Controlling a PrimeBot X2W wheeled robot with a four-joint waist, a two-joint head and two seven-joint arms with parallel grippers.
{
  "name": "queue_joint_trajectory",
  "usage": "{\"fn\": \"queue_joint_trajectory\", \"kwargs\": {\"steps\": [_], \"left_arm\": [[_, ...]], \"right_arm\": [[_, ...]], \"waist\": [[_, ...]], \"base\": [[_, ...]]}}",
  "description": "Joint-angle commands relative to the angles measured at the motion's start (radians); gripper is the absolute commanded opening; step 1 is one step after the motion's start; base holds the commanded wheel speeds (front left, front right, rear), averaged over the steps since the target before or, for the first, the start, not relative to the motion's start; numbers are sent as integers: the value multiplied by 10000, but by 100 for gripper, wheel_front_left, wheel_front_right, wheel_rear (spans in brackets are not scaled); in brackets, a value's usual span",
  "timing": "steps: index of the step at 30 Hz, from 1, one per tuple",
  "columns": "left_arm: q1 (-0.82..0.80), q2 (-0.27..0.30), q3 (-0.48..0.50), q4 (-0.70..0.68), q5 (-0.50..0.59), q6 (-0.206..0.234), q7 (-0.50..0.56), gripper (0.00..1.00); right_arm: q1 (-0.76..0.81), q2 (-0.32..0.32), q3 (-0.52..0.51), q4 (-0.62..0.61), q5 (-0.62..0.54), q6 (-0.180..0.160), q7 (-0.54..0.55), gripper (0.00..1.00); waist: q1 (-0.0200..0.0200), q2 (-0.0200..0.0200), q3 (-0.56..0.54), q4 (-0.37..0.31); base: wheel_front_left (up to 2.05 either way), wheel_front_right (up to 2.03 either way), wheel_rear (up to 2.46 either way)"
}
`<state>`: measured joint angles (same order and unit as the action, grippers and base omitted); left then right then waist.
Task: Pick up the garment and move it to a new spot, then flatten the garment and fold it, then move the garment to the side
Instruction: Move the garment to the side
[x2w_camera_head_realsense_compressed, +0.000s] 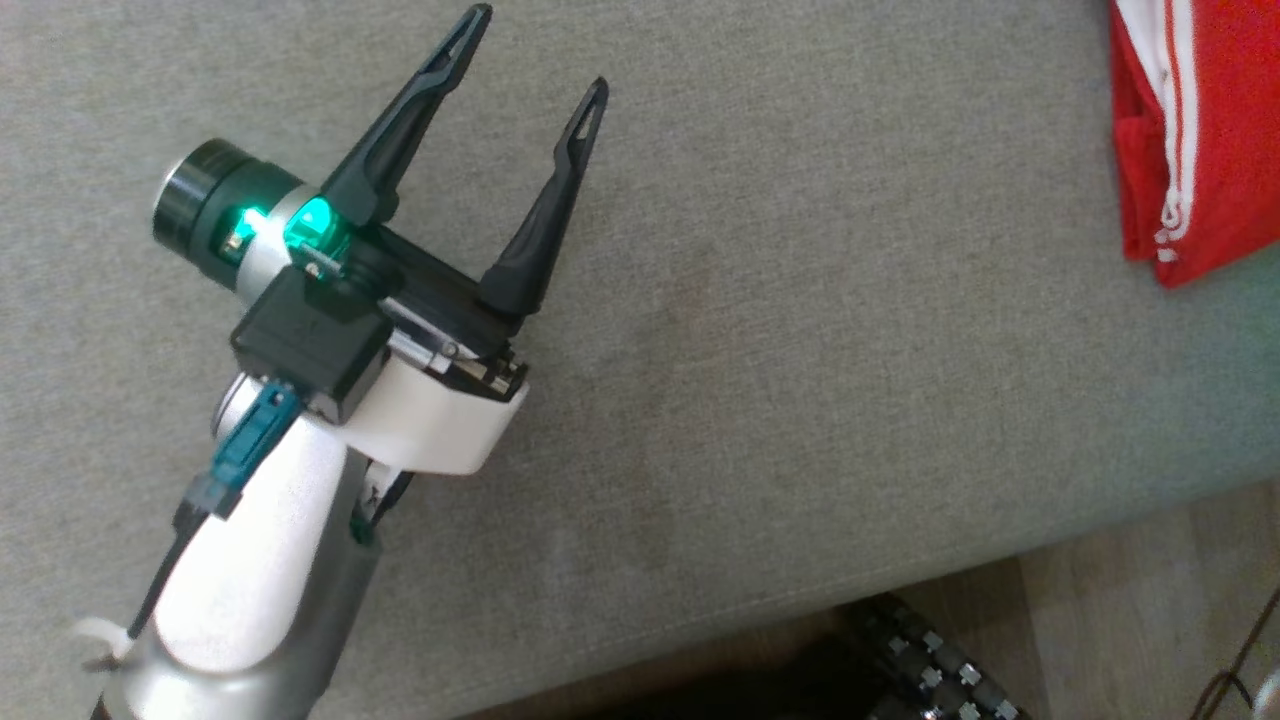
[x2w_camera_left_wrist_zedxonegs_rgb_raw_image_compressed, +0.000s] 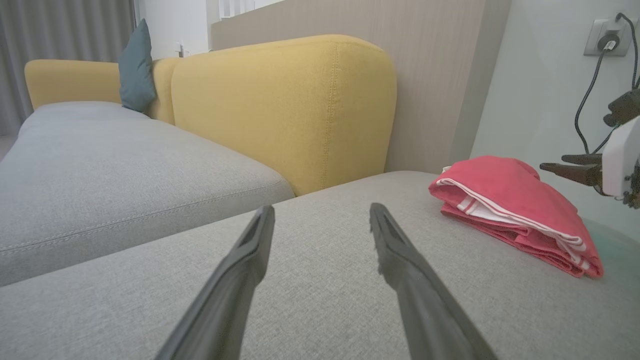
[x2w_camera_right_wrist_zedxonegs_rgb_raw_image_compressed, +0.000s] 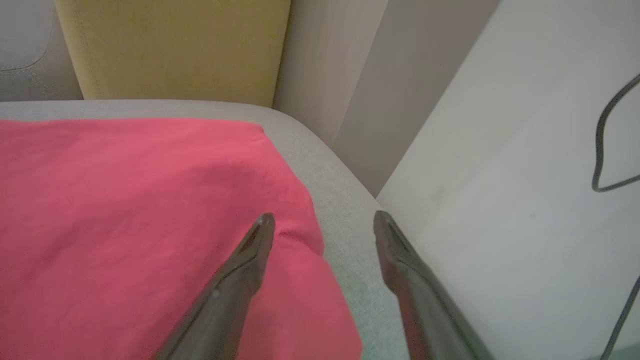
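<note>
My left gripper (x2w_camera_head_realsense_compressed: 540, 50) has fingers apart, empty, over the bare grey sofa seat (x2w_camera_head_realsense_compressed: 800, 350). Red garment (x2w_camera_head_realsense_compressed: 1210, 130) lies folded at the seat's right edge by the back corner. Left wrist view adds its white-striped layers and the yellow backrest (x2w_camera_left_wrist_zedxonegs_rgb_raw_image_compressed: 280, 110); right wrist view has my right gripper (x2w_camera_right_wrist_zedxonegs_rgb_raw_image_compressed: 324, 217) spread, empty, straddling the garment's edge

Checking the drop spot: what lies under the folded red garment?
The red garment lies on the grey sofa cushion, near the corner by the wall. Its white-striped folded layers show at the edge; whatever lies between or beneath them is covered.
</note>
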<state>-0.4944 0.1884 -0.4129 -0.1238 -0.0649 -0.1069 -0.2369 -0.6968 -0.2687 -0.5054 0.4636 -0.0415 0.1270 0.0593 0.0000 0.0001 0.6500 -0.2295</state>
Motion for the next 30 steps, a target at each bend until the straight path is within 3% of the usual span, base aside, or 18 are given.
{"fn": "queue_joint_trajectory", "kwargs": {"steps": [1,6,14,22,30], "left_arm": [[-97,55,174,-277,-85,-31,-56,100],[203,-18,280,29,-222,189,-153,100],[1246,-78,887,409,-661,819,-225,100],[2277,-259,1495,710,-1078,1395,-244,100],[3293,-382,2128,991,-1410,1768,-247,100]], "right_arm": [[64,16,-175,-203,-222,37,-152,100],[610,774,-395,-318,-279,37,-1062,100],[2711,1697,1570,-2001,691,37,-2108,100],[4361,2100,3657,-4046,1279,37,-1837,100],[5355,2175,4769,-4864,1485,37,-1327,100]], "waist": [[0,-1,-142,65],[0,-1,-745,241],[0,-1,-1998,614],[0,-1,-2994,1479],[0,-1,-3821,2286]], "base": [[0,0,0],[0,0,0],[0,0,0],[0,0,0],[0,0,0]]}}
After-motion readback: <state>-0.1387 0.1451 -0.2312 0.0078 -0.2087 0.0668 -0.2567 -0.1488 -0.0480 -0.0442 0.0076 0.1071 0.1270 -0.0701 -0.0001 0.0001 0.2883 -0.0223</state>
